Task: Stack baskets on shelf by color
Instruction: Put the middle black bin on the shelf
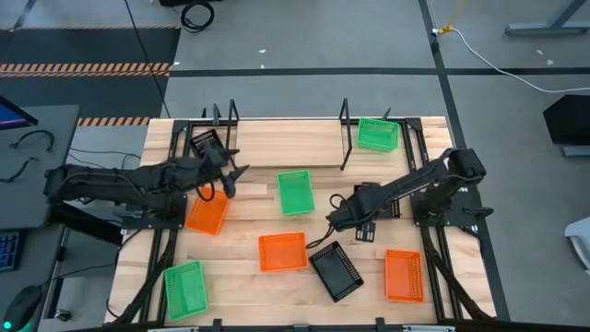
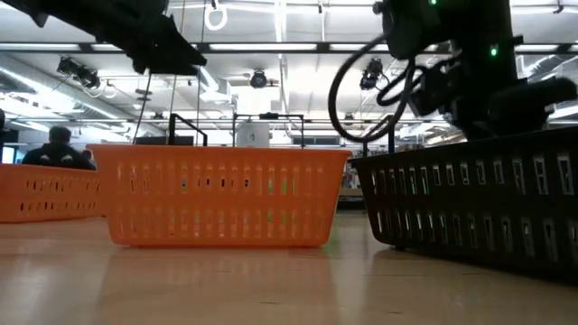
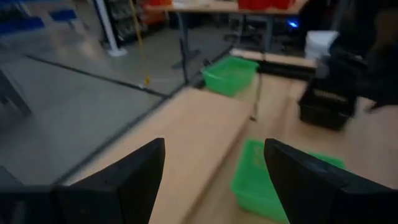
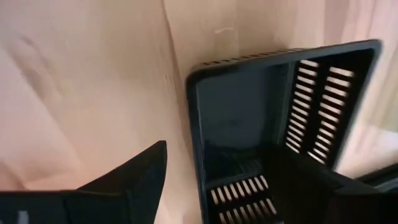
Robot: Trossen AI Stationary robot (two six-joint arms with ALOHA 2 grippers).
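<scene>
Several baskets lie on the table. A green basket (image 1: pixel 378 134) stands on the table just past the shelf's right end. Another green basket (image 1: pixel 295 192), orange baskets (image 1: pixel 207 212) (image 1: pixel 282 251) (image 1: pixel 403 275), a black basket (image 1: pixel 336 271) and a green basket (image 1: pixel 185 289) rest on their bases on the table. My left gripper (image 1: pixel 235 175) is open and empty between the left orange and the middle green basket (image 3: pixel 273 180). My right gripper (image 1: pixel 332 218) is open just on the far side of the black basket (image 4: pixel 280 124), whose open top faces it.
A dark basket-like thing (image 1: pixel 205 144) sits at the shelf's left end. Another black basket (image 3: pixel 326 106) lies under my right arm. The shelf's black uprights (image 1: pixel 346 129) stand along the far side. A person (image 2: pixel 59 149) sits in the room behind.
</scene>
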